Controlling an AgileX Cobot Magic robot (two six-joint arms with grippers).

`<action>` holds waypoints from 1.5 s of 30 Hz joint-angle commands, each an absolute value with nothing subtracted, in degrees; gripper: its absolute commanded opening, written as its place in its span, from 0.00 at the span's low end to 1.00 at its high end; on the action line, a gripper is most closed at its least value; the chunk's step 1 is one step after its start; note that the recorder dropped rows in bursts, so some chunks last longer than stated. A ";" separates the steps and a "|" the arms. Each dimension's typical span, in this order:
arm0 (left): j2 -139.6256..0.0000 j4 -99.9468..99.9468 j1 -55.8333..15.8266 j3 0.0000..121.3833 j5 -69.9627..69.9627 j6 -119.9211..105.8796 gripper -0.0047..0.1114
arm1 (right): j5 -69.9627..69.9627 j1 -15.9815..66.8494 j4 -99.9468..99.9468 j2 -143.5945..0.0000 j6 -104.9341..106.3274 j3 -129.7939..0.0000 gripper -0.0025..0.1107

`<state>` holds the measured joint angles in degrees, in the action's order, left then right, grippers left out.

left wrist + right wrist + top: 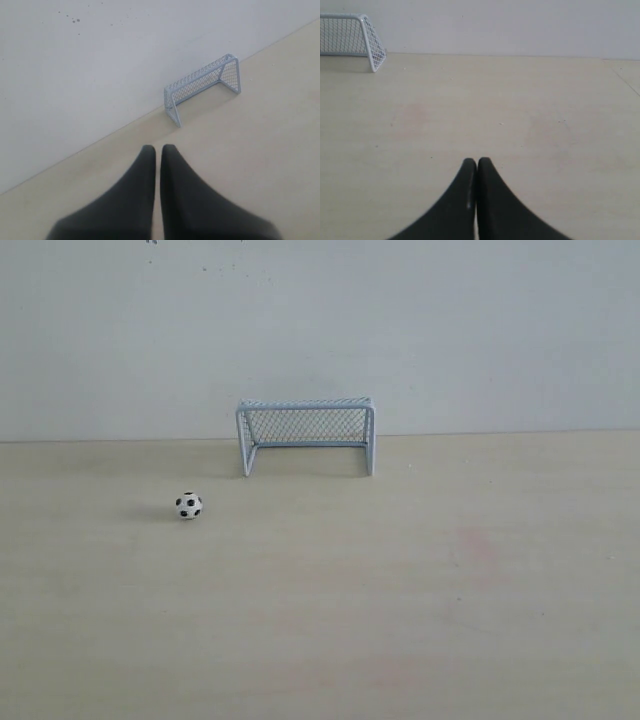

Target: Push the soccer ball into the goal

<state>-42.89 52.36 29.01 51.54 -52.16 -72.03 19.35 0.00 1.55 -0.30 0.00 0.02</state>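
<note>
Tiny soccer ball (188,505), white with black pentagon patches, resting on the table (420,600), well apart from the goal (305,425) and off to the left of its mouth in the exterior view; cannot tell its place relative to either gripper. Pale tubular frame, grey netting, wider than tall, standing ahead of the left gripper (158,148), well apart from its tips. Left fingers nearly together, only a thin slit between, holding nothing. Right gripper (477,161) pressed fully closed, empty, goal far ahead. Pale wooden surface; plain white wall (320,330) just behind the goal.
</note>
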 commanded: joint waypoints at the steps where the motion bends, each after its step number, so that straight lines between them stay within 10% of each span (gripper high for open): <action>1: -41.97 53.07 29.10 51.30 -52.33 -71.51 0.08 | 19.09 0.03 1.88 0.00 0.00 0.00 0.02; 21: -23.67 92.55 28.35 21.30 -27.65 -66.67 0.08 | 19.09 0.03 1.88 0.00 0.00 0.00 0.02; 34: -18.42 92.69 6.89 11.84 -9.61 -72.72 0.08 | 19.09 0.03 1.88 0.00 0.00 0.00 0.02; 45: -11.52 92.04 5.70 3.72 -5.83 -72.90 0.08 | 19.09 0.03 1.88 0.00 0.00 0.00 0.02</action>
